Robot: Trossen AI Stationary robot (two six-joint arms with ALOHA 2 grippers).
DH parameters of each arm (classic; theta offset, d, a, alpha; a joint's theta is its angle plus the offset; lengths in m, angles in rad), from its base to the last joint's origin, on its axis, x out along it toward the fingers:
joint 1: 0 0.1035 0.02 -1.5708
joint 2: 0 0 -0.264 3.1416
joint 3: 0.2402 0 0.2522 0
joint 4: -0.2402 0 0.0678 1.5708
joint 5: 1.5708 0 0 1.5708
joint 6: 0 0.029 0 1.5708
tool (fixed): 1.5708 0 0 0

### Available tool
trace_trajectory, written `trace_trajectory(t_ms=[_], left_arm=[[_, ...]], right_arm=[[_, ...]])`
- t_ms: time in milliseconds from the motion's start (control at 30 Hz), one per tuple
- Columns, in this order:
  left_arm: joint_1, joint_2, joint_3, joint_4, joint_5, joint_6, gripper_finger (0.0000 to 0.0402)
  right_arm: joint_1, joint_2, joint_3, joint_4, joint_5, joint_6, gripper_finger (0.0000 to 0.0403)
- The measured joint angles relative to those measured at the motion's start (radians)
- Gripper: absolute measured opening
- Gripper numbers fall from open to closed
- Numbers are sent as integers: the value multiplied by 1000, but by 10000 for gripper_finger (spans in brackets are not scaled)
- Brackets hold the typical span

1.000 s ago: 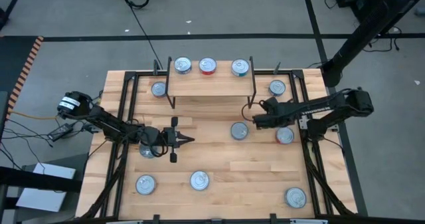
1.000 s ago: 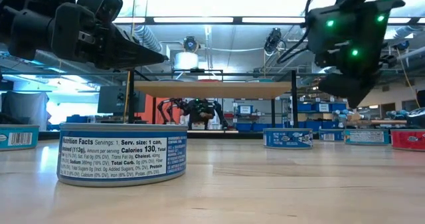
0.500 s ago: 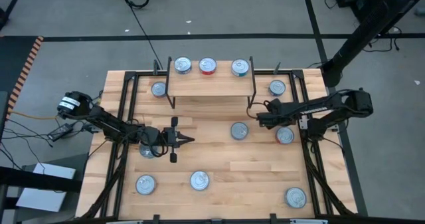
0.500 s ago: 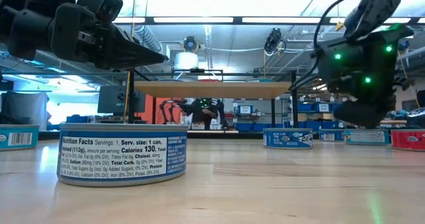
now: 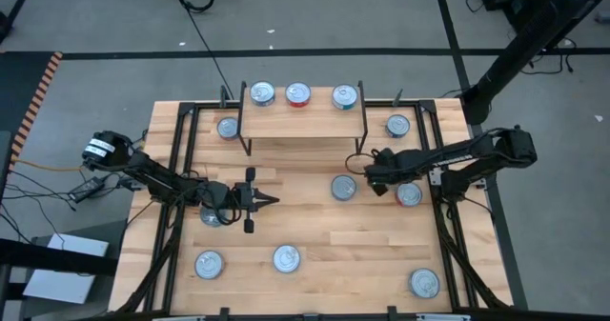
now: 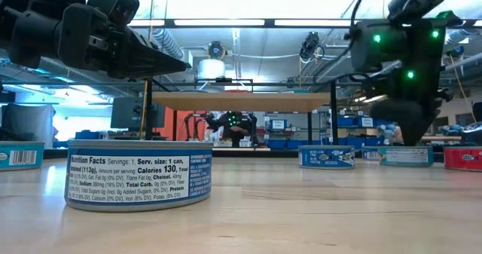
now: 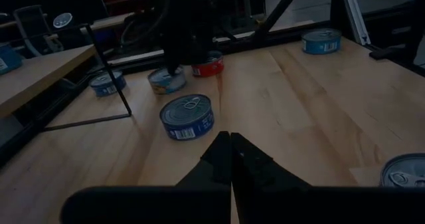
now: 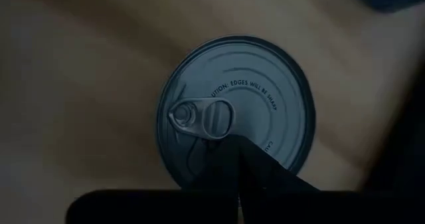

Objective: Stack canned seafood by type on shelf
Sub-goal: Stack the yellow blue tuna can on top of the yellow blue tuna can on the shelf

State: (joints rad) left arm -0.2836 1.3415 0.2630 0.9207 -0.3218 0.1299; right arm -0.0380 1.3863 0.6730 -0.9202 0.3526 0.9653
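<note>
The shelf (image 5: 303,121) stands at the table's far middle with three tins on its plank: blue (image 5: 262,94), red (image 5: 297,94) and teal (image 5: 344,96). More canned seafood lies loose on the table, among it a blue tin (image 5: 343,188) and a red one (image 5: 408,194). My right gripper (image 5: 370,175) is shut and points steeply down over a teal-labelled tin (image 6: 407,156), which my arm hides in the high view. My left gripper (image 5: 274,200) is shut and hovers level at centre left, pointing right, with a tin (image 5: 212,214) under its wrist. My right gripper's shut fingertips (image 8: 239,147) stand over the tin's silver top (image 8: 265,104), just beside the pull tab (image 8: 202,115), coming from above. I cannot tell whether they touch the top. The tin sits flat on the table.
Other tins rest at the far left (image 5: 227,128), far right (image 5: 397,125), near left (image 5: 209,264), near middle (image 5: 286,258) and near right (image 5: 424,283). Black frame rails (image 5: 176,169) run along the table's left and right sides.
My right gripper has tipped from slanting to pointing steeply down and has sunk toward the teal-labelled tin below it, staying shut. That tin has slid a little left; the other tins have not moved.
</note>
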Motion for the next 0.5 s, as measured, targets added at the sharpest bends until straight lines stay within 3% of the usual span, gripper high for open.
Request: trace_trajectory(t_ms=[500], left_arm=[[0, 0, 0, -21, 0, 0, 1]], right_arm=[[302, 0, 30, 272, -307, 35, 4]])
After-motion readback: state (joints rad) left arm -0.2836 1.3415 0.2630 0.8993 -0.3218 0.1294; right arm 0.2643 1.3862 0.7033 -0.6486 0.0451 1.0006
